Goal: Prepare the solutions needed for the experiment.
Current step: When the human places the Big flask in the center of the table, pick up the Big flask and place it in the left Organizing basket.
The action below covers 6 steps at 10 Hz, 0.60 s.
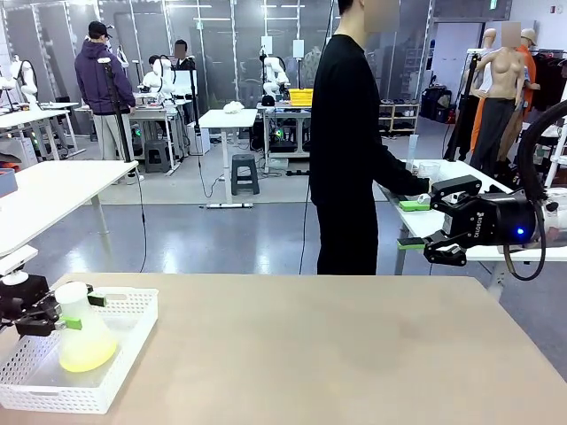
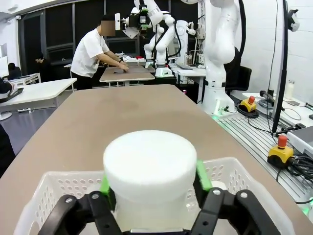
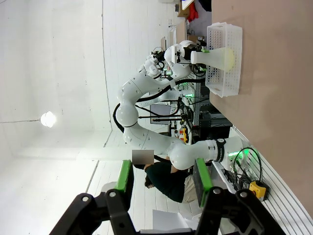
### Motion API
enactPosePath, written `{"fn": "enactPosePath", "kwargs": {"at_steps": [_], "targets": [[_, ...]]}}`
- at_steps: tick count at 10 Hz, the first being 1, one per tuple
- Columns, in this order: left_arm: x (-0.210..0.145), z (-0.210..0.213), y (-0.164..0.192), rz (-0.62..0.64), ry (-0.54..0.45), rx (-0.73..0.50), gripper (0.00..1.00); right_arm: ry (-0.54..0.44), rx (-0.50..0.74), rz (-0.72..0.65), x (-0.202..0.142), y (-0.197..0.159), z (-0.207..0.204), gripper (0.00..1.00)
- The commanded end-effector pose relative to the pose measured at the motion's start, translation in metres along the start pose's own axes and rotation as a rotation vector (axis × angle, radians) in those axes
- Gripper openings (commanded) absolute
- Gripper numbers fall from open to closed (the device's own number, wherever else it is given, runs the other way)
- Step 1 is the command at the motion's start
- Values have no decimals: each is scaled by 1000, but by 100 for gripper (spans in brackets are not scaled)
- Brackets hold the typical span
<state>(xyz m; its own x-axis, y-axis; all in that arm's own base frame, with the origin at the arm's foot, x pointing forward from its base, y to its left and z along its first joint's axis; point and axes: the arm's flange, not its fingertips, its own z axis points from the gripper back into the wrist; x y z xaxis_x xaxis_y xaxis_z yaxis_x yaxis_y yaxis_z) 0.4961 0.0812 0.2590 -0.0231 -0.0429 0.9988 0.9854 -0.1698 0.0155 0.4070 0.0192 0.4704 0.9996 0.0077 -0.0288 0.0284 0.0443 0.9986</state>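
A clear conical flask (image 1: 84, 341) stands in a white perforated basket (image 1: 124, 390) at the table's near left. A shallow layer of pale yellow solution (image 1: 87, 356) lies in its bottom. My left gripper (image 1: 81, 312) is open, with one green pad on each side of the flask's white neck (image 2: 149, 166). That neck fills the space between the fingers of the left gripper (image 2: 153, 181), over the basket's rim (image 2: 58, 183). My right gripper (image 1: 412, 223) hangs open and empty above the table's far right edge. Nothing sits between the fingers of the right gripper (image 3: 164, 181), and the flask (image 3: 222, 58) shows far off.
A person in black (image 1: 350, 150) stands beyond the far edge, with one hand on a white table behind my right gripper. The tan tabletop (image 1: 310, 354) stretches bare from the basket to the right side.
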Motion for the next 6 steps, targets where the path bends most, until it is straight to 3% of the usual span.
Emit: {"fn": "enactPosePath", "kwargs": {"at_steps": [1, 6], "targets": [[-3, 3, -6, -14, 16, -12, 100, 4, 4, 2, -1, 0, 0, 63], [1, 11, -6, 12, 16, 67, 100, 4, 4, 2, -1, 0, 0, 63]]}}
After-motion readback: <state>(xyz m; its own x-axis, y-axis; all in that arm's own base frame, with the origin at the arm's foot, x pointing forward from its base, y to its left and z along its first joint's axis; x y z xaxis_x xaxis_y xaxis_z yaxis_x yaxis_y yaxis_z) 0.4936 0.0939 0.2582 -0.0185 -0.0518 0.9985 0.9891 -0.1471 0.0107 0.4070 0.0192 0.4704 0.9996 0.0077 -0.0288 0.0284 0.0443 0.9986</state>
